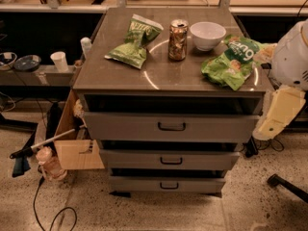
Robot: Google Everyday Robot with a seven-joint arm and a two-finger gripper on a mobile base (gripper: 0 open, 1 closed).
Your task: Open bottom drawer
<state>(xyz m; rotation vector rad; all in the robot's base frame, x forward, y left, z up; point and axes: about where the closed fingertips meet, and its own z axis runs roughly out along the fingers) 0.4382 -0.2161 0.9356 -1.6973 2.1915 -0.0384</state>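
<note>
Bottom drawer (168,183) sits at 6 o'clock, below two wider drawers: narrowest grey front, small black loop handle. Gripper (279,113) at 3 o'clock, well apart from it; its state, open

Bottom drawer (139,183): lowest of three, just above the floor (144,213). Grey metal front, the narrowest and shallowest, upright and level. Small black loop handle (169,186) at front centre. Dark gap between its top edge and the mid drawer (130,160). Looks shut or nearly so. Tool (279,113) hangs right of the stack, level with the top drawer (120,126), well apart from the handle.
</note>
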